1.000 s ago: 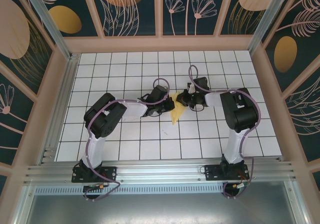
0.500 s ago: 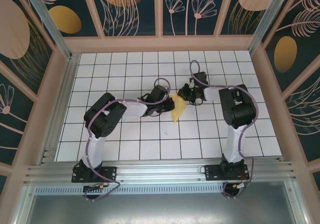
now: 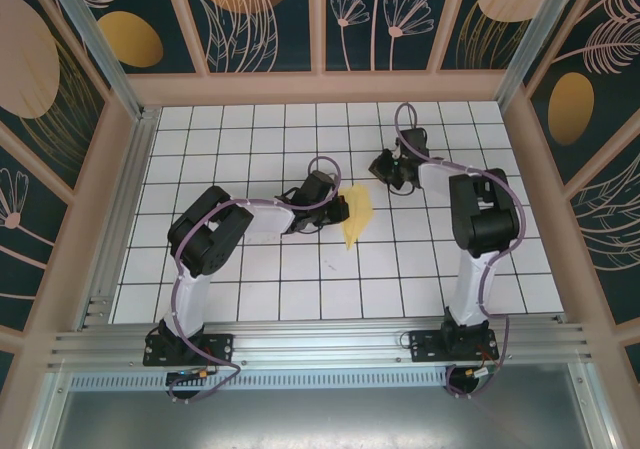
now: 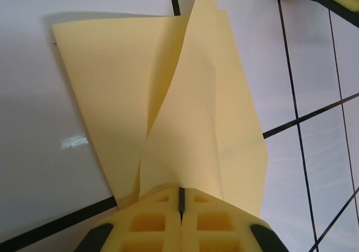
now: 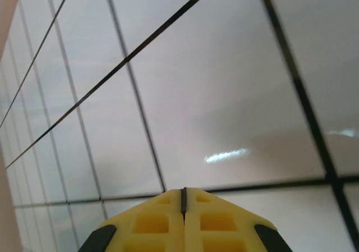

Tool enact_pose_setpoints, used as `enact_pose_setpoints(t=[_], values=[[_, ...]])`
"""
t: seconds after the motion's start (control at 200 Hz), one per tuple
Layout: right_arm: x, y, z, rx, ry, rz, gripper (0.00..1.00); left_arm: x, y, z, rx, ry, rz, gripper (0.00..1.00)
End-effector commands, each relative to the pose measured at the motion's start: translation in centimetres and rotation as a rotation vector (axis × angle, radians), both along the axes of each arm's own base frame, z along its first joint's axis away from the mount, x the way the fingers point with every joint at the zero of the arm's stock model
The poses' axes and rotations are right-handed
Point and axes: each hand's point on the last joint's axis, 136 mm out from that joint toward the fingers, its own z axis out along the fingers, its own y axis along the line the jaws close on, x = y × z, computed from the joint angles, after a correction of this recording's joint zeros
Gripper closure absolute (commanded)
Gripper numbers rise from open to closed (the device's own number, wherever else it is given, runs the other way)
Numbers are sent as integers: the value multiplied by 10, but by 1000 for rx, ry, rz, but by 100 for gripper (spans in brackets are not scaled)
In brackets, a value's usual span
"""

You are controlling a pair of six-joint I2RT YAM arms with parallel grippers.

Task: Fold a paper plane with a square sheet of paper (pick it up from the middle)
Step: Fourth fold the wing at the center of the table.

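Note:
The pale yellow sheet of paper (image 3: pixel 356 217) lies mid-table, folded into a narrow pointed dart shape with its tip toward the near side. In the left wrist view the paper (image 4: pixel 190 111) has one folded flap rising above a wider layer that lies flat on the tiles. My left gripper (image 3: pixel 337 209) is at the paper's left edge, and its yellow jaws (image 4: pixel 181 191) are shut on that edge. My right gripper (image 3: pixel 383 166) hangs behind and to the right of the paper, apart from it. Its jaws (image 5: pixel 183 191) are shut on nothing, above bare white tiles.
The white gridded table (image 3: pixel 250 279) is fenced by wooden walls at the left (image 3: pixel 85 209), back and right. An aluminium rail (image 3: pixel 320 341) with both arm bases runs along the near edge.
My right gripper has pulled away from the paper toward the back right. The left gripper has stayed put, shut on the paper, which barely shifted.

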Motion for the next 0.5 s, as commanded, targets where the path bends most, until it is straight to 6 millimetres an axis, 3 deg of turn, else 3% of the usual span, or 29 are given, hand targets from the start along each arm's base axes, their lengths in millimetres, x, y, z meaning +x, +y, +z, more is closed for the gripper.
enact_pose_setpoints(t=[0.0,0.13,0.295,0.49], values=[[-47,31,17,91,-12,152,96,-21,25,-33,96,108,41,100],[-79,52,3,109,29,242,96,-19,19,-20,47,91,43,100],[-74,53,-13,94,60,237,97,-15,17,-1,26,60,44,100],[-68,52,-33,77,96,230,97,-15,17,5,29,50,43,100]])
